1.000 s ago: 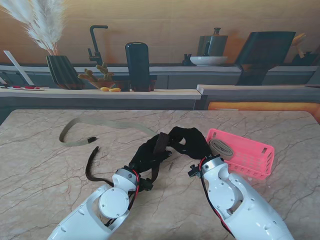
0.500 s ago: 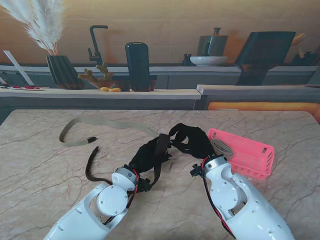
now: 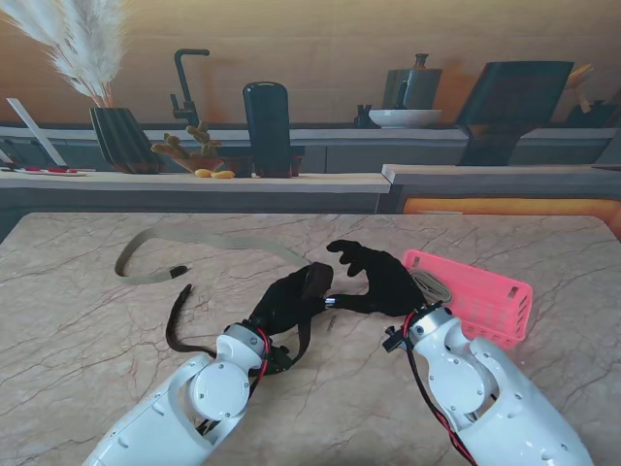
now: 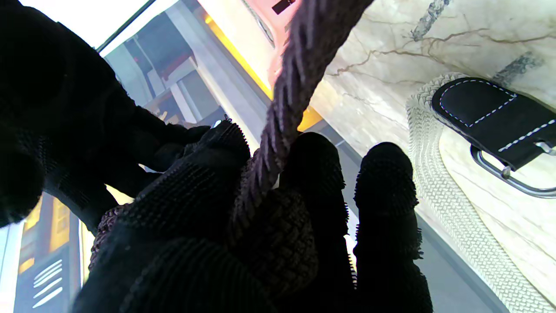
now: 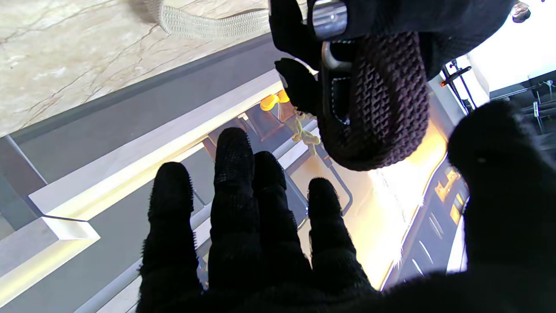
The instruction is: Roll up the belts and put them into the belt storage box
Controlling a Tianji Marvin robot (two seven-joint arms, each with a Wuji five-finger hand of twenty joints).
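Our left hand (image 3: 289,299) grips the dark braided belt (image 4: 278,126) just left of the pink storage box (image 3: 485,296), its buckle end curled into a small coil. Our right hand (image 3: 380,280), fingers spread and holding nothing, hovers beside that coil. We should keep tension while winding. Open marble lies left of the box, where the beige belt (image 3: 209,241) sprawls.

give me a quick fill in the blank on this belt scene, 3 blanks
1. The left hand grips the dark ____ belt.
2. The belt storage box is ____ in colour.
3. The right hand holds nothing, its fingers ____.
4. The beige belt lies on the ____ table.

Missing words: brown; pink; apart; marble
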